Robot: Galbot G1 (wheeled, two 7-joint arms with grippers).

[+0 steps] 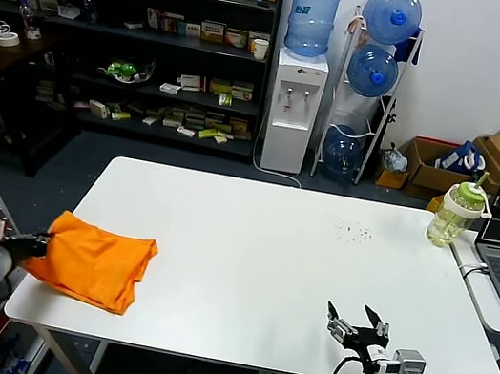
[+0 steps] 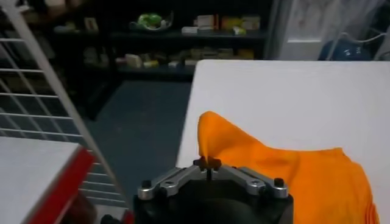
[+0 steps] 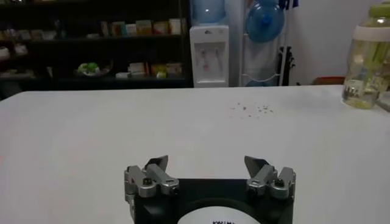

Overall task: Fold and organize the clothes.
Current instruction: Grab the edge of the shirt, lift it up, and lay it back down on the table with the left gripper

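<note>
One orange T-shirt (image 1: 93, 262) lies bunched on the near left corner of the white desk (image 1: 259, 247). The left hand (image 1: 36, 244), at that corner's edge, is pinched tight on the shirt's edge. The right hand (image 1: 357, 324), fingers spread wide and empty, hovers over the desk's near edge. One bottle (image 1: 454, 213) stands at the far right corner.

The T-shirt (image 1: 93, 262) at the counter's left edge was plain bright orange. The counter (image 1: 257, 256) was white, with a few dark specks. The bottle (image 1: 453, 215) at its far right corner was pale green.
</note>
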